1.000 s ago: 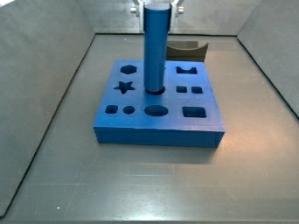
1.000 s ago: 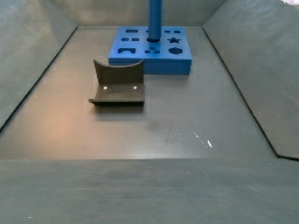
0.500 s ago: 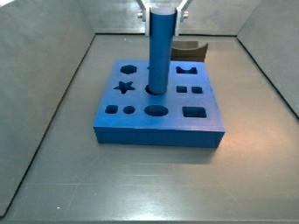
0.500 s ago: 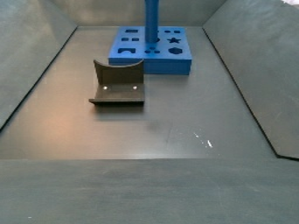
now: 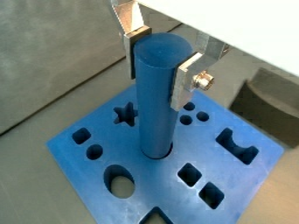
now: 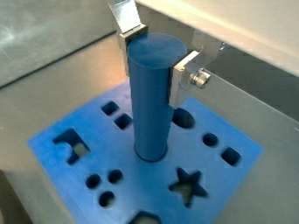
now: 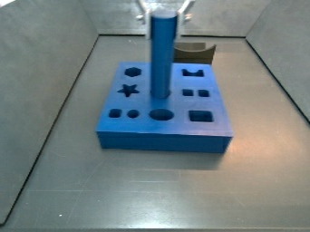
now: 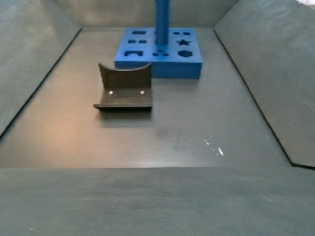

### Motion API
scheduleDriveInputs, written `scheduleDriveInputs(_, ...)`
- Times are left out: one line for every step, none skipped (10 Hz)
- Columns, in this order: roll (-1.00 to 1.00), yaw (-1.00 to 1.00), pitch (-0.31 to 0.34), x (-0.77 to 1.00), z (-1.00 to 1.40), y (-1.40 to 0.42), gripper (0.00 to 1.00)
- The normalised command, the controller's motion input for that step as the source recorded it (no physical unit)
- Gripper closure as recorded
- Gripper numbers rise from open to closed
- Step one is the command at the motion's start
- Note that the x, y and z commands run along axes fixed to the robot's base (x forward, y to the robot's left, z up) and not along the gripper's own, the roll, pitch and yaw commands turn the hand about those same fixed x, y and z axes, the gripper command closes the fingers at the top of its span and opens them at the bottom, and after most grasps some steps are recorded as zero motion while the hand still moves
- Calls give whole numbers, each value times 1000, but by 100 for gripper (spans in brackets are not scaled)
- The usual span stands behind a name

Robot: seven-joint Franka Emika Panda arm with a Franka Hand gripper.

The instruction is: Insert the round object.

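You see the gripper [image 5: 163,59] at the far edge of the floor, above the block's back half. Its fingers [image 5: 187,77] are flat silver plates lined with dark pads; in both wrist views [image 6: 184,73] a round silver screw sits on one plate. A white housing spans behind them.

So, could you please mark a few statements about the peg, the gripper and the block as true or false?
1. The gripper holds the round object near its top. True.
2. The round object lies flat on the floor. False: it stands upright, its lower end at a hole in the blue block.
3. The blue block has a star-shaped hole. True.
4. The fixture sits on top of the blue block. False: it stands on the floor, apart from it.
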Motion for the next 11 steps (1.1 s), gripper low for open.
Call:
scheduleDriveInputs(83, -86, -103, -363, 0, -120, 100)
scheduleDriveInputs(43, -83, -29, 0, -151, -74, 100)
scheduleDriveInputs(20, -83, 0, 280, -274, 6, 100)
scheduleDriveInputs(57, -31, 0, 443, -340, 66, 100)
scheduleDriveInputs(41, -14, 19, 626, -417, 31, 100)
scheduleDriveInputs(34, -51, 33, 526, -303, 40, 100)
scheduleDriveInputs(27, -43, 37, 426, -226, 51, 100)
scheduleDriveInputs(24, -31, 44, 426, -214, 43, 100)
scheduleDriveInputs(16, -17, 60, 420, -171, 46, 100)
scheduleDriveInputs(0, -134, 4, 274, -106, 0, 100)
scheduleDriveInputs(0, -86, -26, 209, -160, 0, 100)
